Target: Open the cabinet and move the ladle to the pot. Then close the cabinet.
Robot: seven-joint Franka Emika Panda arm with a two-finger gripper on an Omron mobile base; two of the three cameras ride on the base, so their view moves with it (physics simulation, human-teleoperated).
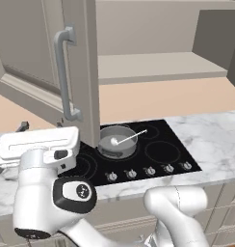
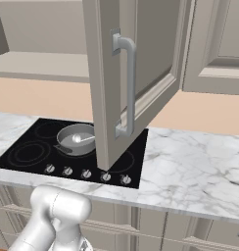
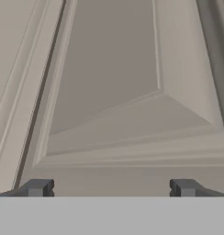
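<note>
In the left base view the cabinet (image 1: 47, 53) fills the upper left, around ten o'clock. Its door stands swung out over the stove, with the vertical silver bar handle (image 1: 64, 72) facing the camera. The end effector (image 3: 112, 188) faces the raised panel of that door close up in the hand view; its two dark fingertips (image 3: 38, 187) sit wide apart with nothing between them, so it is fully spread and empty.

Moving right, the pot (image 1: 117, 141) stands on the middle burner of the black cooktop (image 1: 158, 154), just beside the lower edge of the open door. The ladle (image 1: 125, 139) already lies in it, bowl down inside and thin handle leaning out over the rim toward two o'clock. The right base view shows the same: the pot at nine o'clock with the ladle bowl inside, partly hidden by the door edge.

By my reading, opening the cabinet and moving the ladle are done, and only closing the door is left. The hand looks placed to push on the door's face.

The surface (image 1: 211, 130) is white marble with grey veining, running on both sides of the cooktop, with a row of knobs (image 1: 149, 171) along the cooktop's front edge. Behind it the wall is peach, with an open shelf at one o'clock in the left base view, and beige base units below.
</note>
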